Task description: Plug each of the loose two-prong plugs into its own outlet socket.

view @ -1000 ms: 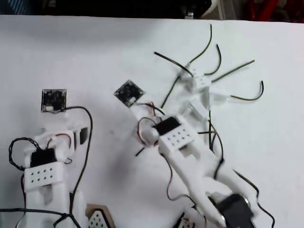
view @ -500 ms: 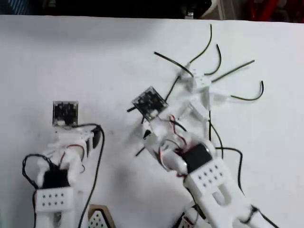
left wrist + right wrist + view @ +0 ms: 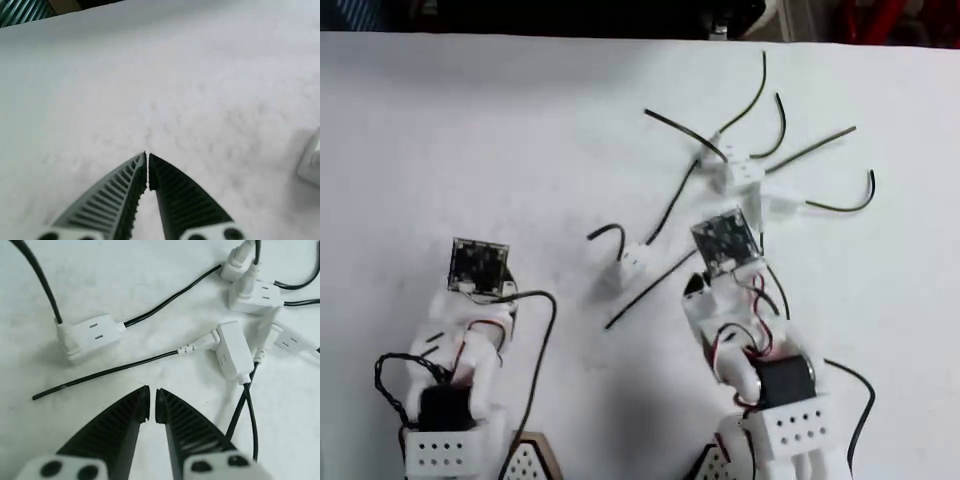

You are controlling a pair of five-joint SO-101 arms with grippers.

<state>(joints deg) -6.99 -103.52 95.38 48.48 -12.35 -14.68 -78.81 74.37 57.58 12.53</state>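
Note:
A white socket (image 3: 97,332) with two slots lies on the table, and a white plug (image 3: 66,339) sits against one end of it. In the high view this pair (image 3: 633,258) lies mid-table, apart from both arms. My right gripper (image 3: 151,394) hovers shut and empty just short of it. A white two-prong block (image 3: 232,350) on a short black cord lies beside it. More white plugs and sockets (image 3: 745,172) form a cluster behind. My left gripper (image 3: 147,157) is shut over bare table, holding nothing.
Black cords (image 3: 670,200) fan out from the cluster across the back right of the white table (image 3: 470,120). A loose cord end (image 3: 610,324) points toward the front. A white piece (image 3: 312,160) pokes in at the edge of the left wrist view.
Both arms pulled back toward the table's front. The right arm swung from the middle to the right, uncovering the socket and plug pair. The left arm drifted right.

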